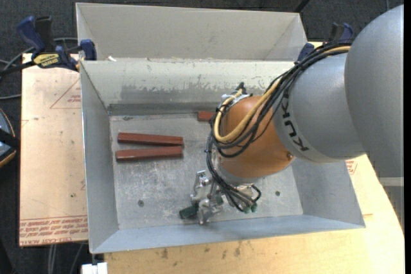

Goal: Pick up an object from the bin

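Gripper (203, 210) hangs low in the bin (96, 157), close to the bin's front wall and a little right of the middle of its floor. It points down under the arm's orange cover (257, 144), around which yellow and black cables (221, 122) loop. How far the gripper is open, and whether it has hold of anything, cannot be told from this angle.

A small dark green piece (187, 214) near the foot of the front wall is the end of the gripper's finger on the side toward the bin's left wall.

Two long brown bars lie side by side in the left half of the bin floor, well apart from the gripper. The upper bar (149, 138) is nearer the back wall, and the lower bar (149, 153) is just in front of it. A short brown stub (205, 115) shows at the foot of the bin's back wall, partly hidden by the orange cover.
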Action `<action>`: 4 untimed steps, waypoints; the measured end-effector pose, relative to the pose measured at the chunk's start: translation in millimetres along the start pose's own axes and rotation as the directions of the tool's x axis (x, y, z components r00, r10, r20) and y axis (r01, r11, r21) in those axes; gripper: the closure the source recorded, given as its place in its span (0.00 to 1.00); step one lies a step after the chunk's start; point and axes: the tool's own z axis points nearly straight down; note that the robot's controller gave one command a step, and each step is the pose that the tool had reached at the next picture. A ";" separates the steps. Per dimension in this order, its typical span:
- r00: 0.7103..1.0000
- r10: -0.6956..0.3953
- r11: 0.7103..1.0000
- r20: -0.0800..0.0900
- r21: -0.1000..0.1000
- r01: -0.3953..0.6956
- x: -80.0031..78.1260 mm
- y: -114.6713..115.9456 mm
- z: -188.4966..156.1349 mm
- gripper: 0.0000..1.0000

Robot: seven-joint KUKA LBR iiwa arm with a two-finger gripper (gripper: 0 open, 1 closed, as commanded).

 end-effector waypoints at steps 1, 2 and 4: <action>1.000 0.000 1.000 0.001 0.000 0.000 -0.3 -0.1 -0.1 1.00; 0.998 -0.054 0.998 0.006 0.006 0.054 -18.3 14.3 -136.0 1.00; 0.998 -0.054 0.999 0.006 0.006 0.054 -18.1 14.2 -135.6 0.00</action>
